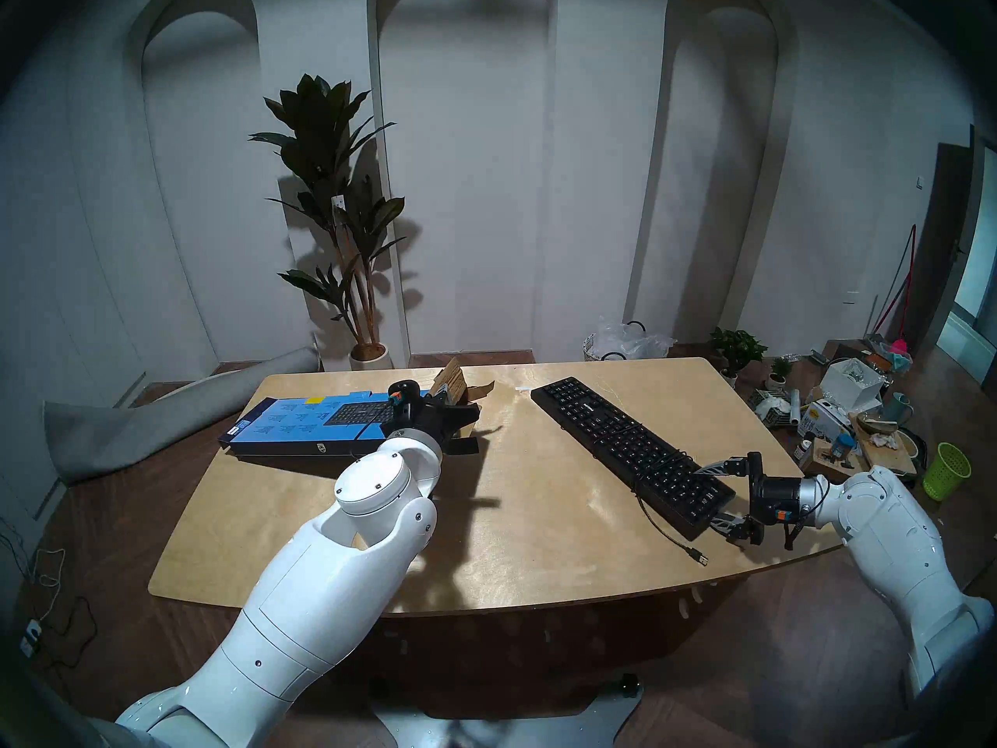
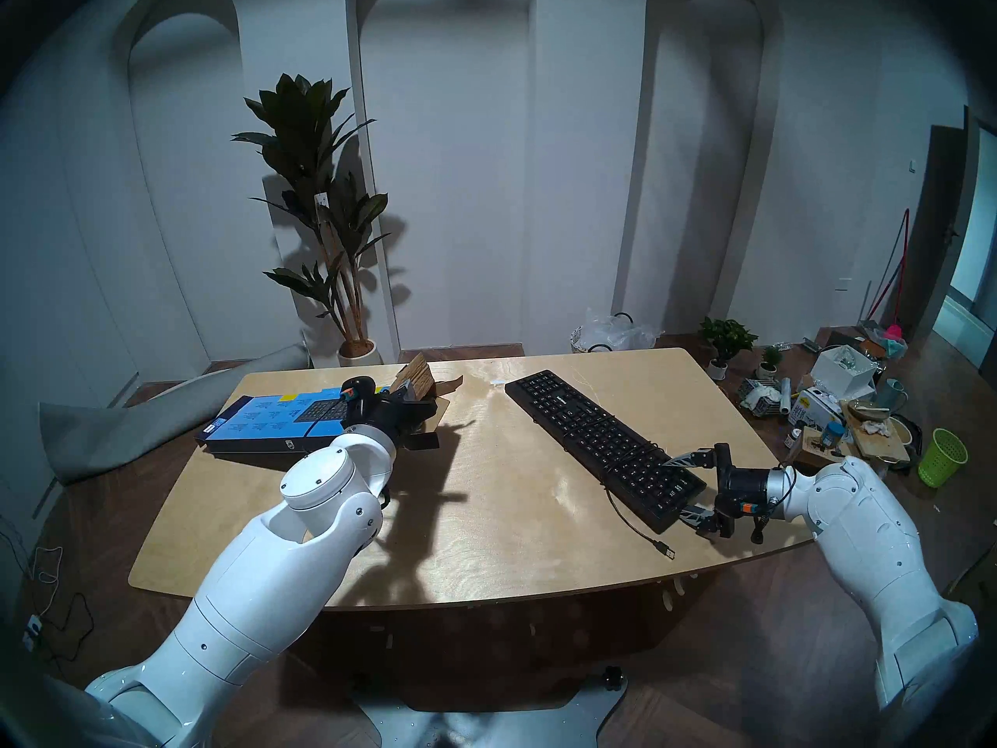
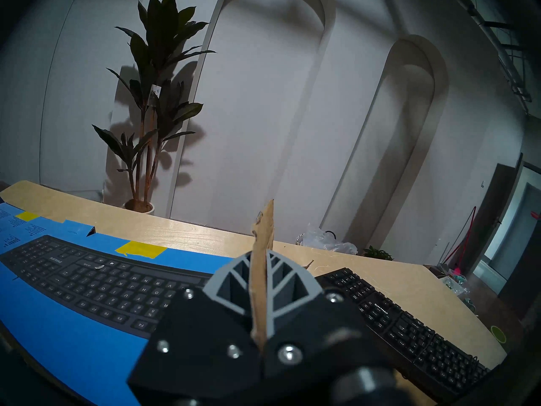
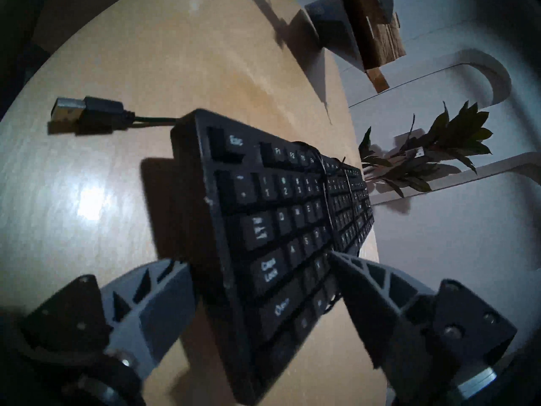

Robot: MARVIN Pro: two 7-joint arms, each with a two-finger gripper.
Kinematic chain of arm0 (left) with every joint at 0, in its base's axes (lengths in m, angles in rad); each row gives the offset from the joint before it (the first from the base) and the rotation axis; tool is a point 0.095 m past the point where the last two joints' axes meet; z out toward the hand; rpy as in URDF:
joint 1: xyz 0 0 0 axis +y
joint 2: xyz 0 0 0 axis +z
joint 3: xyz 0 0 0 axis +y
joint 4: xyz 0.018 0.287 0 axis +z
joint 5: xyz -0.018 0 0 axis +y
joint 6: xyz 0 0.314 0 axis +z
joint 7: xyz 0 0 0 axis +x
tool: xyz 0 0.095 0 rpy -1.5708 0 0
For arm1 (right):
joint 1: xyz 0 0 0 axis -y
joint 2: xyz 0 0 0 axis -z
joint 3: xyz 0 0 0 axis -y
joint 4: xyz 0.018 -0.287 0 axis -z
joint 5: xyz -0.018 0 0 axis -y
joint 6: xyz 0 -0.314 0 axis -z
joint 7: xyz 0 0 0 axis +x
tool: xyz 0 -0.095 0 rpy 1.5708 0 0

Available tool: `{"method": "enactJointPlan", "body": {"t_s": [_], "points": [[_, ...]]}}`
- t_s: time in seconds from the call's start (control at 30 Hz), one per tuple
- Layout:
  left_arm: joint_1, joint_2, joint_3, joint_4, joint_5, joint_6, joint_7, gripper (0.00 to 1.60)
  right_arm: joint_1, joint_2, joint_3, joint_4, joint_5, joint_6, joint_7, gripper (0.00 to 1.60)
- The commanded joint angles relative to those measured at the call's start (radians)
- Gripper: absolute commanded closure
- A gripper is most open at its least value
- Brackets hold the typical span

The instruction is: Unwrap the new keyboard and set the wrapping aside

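Note:
The black keyboard (image 1: 626, 444) (image 2: 599, 439) lies at a slant on the right half of the wooden table (image 1: 409, 603). Its cable ends in a USB plug (image 1: 700, 558) (image 4: 70, 109) near the front edge. My right gripper (image 1: 708, 496) (image 4: 257, 260) is open, with one finger on either side of the keyboard's near end. The wrapping, a blue box (image 1: 302, 423) (image 3: 73, 332) with a printed keyboard picture, lies at the back left. My left gripper (image 1: 445, 396) (image 3: 260, 259) is shut on its upright brown flap (image 3: 263, 238) at the box's right end.
A tall potted plant (image 1: 345, 234) stands behind the table. A basket with a clear plastic bag (image 1: 626, 342) is on the floor at the back. To the right on the floor are a green bin (image 1: 945, 470) and clutter. A small white scrap (image 1: 522, 388) lies on the table.

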Motion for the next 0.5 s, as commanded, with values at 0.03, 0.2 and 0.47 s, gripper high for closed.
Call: {"method": "enactJointPlan", "body": {"t_s": [0.03,0.2,0.47], "points": [[-0.045,0.009,-0.015,-0.02,-0.004,0.011,-0.017,1.6,0.088,0.088,-0.06,0.056,-0.01,0.002,0.095,0.0],[-0.05,0.01,-0.02,-0.019,-0.017,0.021,-0.02,1.6,0.152,0.105,-0.143,0.082,-0.002,0.002,0.176,0.0],[-0.062,0.013,-0.025,-0.016,-0.031,0.038,-0.026,1.6,0.245,0.125,-0.237,0.071,-0.01,0.002,0.269,0.0]]}}
